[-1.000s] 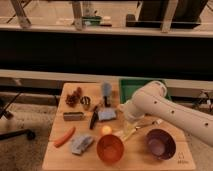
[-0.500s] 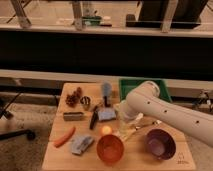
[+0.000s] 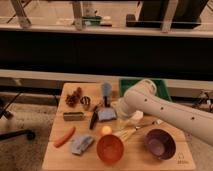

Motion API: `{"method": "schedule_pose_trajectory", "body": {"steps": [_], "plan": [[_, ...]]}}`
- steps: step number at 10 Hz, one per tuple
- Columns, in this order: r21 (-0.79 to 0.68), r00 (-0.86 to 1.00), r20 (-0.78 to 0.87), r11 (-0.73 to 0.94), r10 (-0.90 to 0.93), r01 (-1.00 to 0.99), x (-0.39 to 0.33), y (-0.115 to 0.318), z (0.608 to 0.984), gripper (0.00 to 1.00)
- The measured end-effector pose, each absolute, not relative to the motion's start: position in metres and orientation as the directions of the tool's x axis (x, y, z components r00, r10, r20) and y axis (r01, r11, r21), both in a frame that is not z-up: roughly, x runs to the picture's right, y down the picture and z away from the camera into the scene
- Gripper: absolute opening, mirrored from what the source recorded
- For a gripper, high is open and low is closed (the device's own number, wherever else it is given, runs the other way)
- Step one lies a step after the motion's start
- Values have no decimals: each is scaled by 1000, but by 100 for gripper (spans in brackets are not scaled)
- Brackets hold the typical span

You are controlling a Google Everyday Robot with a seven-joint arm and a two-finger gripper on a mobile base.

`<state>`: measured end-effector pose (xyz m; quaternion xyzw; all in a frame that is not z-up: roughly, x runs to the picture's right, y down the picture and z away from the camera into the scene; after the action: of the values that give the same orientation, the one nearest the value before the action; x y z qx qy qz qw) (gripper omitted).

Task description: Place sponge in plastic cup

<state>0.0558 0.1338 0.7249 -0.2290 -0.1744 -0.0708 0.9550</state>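
Note:
The sponge (image 3: 106,114) is a small flat blue-grey pad lying near the middle of the wooden table (image 3: 60,160). My gripper (image 3: 116,110) is at the end of the white arm (image 3: 160,107), which reaches in from the right. The gripper is well above the table at the sponge's right edge; I cannot tell whether it touches the sponge. A white cup (image 3: 135,118) shows partly below the arm, just right of the sponge.
A dark grey-brown block (image 3: 73,116), a black utensil (image 3: 94,119), an orange ball (image 3: 105,130), a carrot (image 3: 65,136) and a blue-grey lump (image 3: 81,143) lie left and in front. An orange bowl (image 3: 110,148) and a purple bowl (image 3: 160,143) stand in front. A green tray (image 3: 162,87) is behind the arm.
The arm has moved only a little, the gripper staying near the sponge's right edge. The objects on the table have not moved.

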Motion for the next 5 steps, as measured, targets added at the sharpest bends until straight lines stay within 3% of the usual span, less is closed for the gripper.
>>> {"method": "schedule_pose_trajectory", "body": {"steps": [5], "plan": [[-394, 916, 395, 888, -71, 239, 47, 128, 720, 80]]}}
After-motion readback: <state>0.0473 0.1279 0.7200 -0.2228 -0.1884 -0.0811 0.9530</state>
